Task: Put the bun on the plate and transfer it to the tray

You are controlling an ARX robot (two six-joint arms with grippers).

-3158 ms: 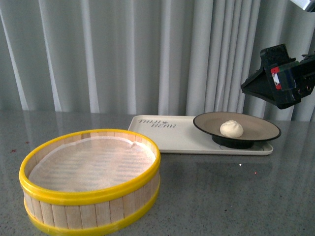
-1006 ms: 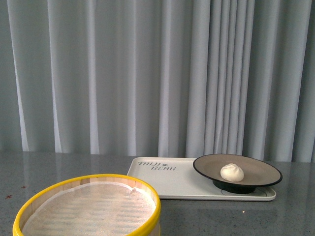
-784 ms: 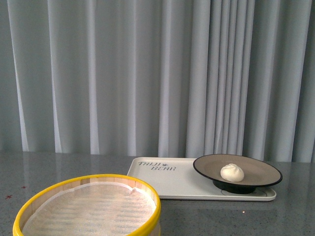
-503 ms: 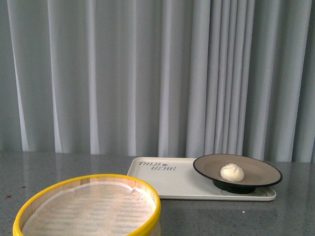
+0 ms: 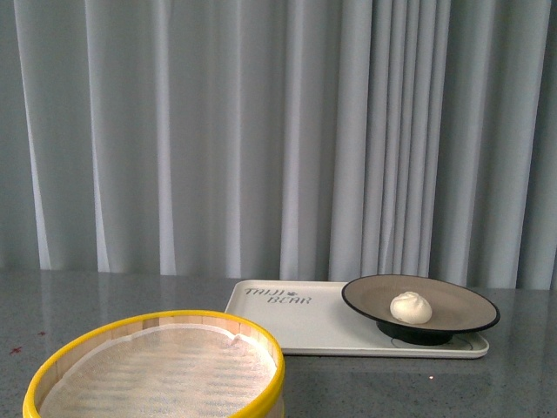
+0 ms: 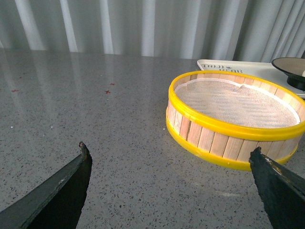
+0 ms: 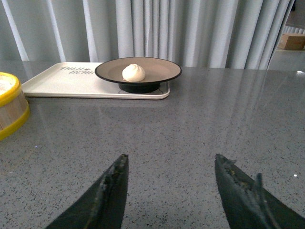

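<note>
on the tray's (image 5: 296,326) right end sits the plate (image 5: 461,306) holding the bun (image 5: 410,306); both claws, left gripper (image 6: 171,176) and right gripper (image 7: 171,179), gape apart and empty, so only a stray nudge could upset it.

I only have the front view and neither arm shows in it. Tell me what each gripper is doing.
Observer: The left gripper is open over bare grey stone tabletop, holding nothing.
Operator: Report the right one.
Observer: The right gripper is also open and empty, facing the wide round black-rimmed plate from across the table.
Operator: Check that plate from the wrist view.
Observer: Its black foot stands on the flat cream-white rectangular tray, near one end, and the small white pleated bun sits about in the middle of the plate.
Operator: Describe the round yellow-rimmed wooden steamer basket.
Observer: The left wrist view shows the steamer basket holding only its white liner, no bun.
</note>
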